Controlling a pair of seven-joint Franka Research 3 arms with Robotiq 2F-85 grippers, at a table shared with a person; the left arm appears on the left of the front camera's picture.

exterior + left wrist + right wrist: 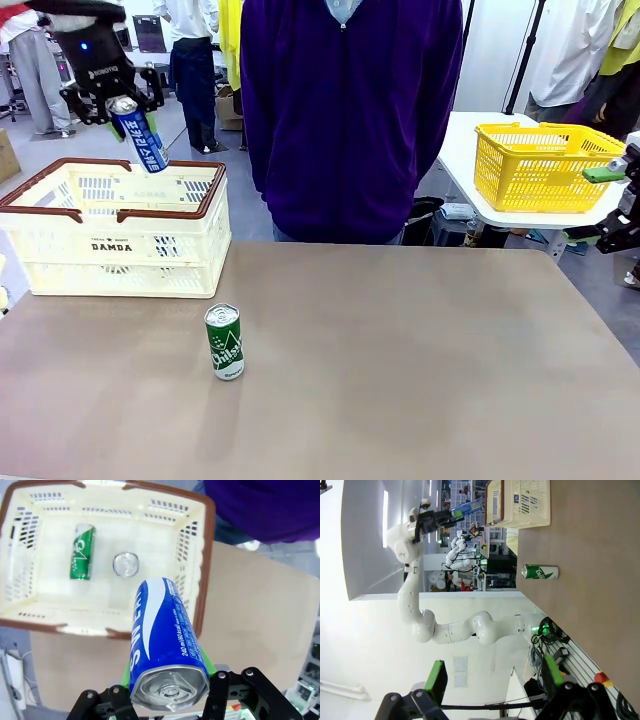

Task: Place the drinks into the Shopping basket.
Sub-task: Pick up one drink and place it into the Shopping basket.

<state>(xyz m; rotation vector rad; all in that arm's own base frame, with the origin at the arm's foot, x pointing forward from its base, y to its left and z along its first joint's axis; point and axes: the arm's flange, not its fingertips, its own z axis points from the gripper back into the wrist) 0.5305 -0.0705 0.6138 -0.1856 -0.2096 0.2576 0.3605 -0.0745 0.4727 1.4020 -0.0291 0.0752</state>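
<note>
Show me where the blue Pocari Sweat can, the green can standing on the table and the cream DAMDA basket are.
blue Pocari Sweat can (160, 630): left wrist view, on its blue side.
green can (224, 343): front view, on its printed side.
DAMDA basket (112, 247): front view, on its near wall.

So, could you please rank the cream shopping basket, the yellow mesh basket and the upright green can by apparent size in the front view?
1. Cream slotted plastic shopping basket
2. Yellow mesh basket, though it stands farther off
3. Upright green metal can
</note>
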